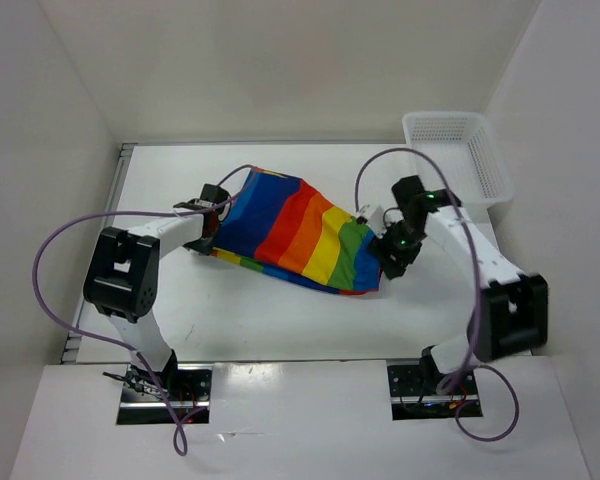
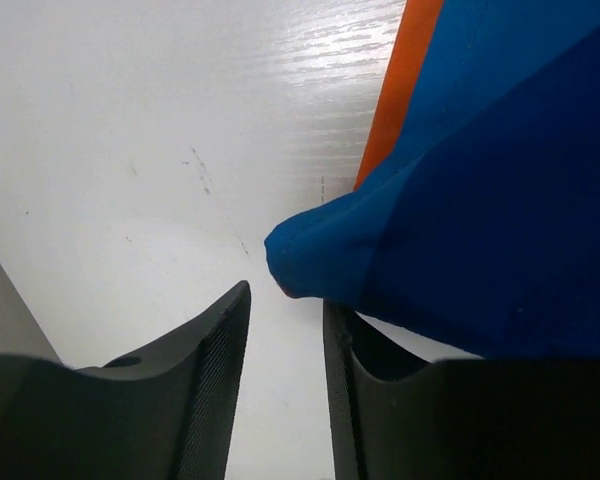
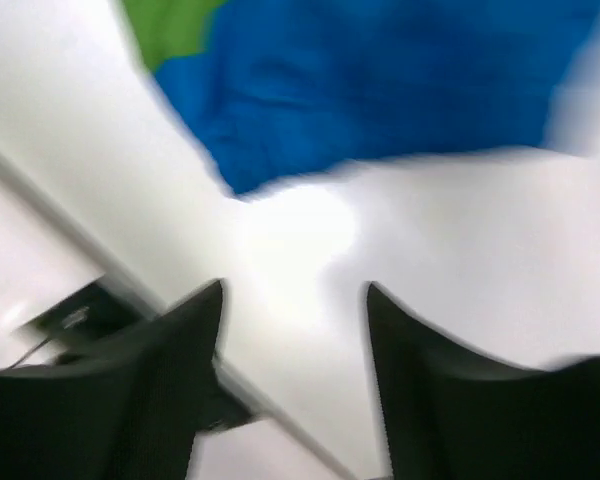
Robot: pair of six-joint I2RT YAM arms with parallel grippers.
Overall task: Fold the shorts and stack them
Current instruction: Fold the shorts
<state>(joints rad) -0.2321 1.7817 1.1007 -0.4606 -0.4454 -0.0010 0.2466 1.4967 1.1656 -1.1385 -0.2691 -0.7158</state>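
The rainbow-striped shorts lie bunched on the white table, blue end to the left and blue end to the right. My left gripper is at their blue left edge. In the left wrist view its jaws stand a little apart with only table between them, and a blue fold of the shorts hangs over the right finger. My right gripper is at the blue right end. In the blurred right wrist view it is open and empty, just short of the blue and green cloth.
A white mesh basket stands at the back right corner of the table. White walls close in the table at the left, back and right. Purple cables loop above both arms.
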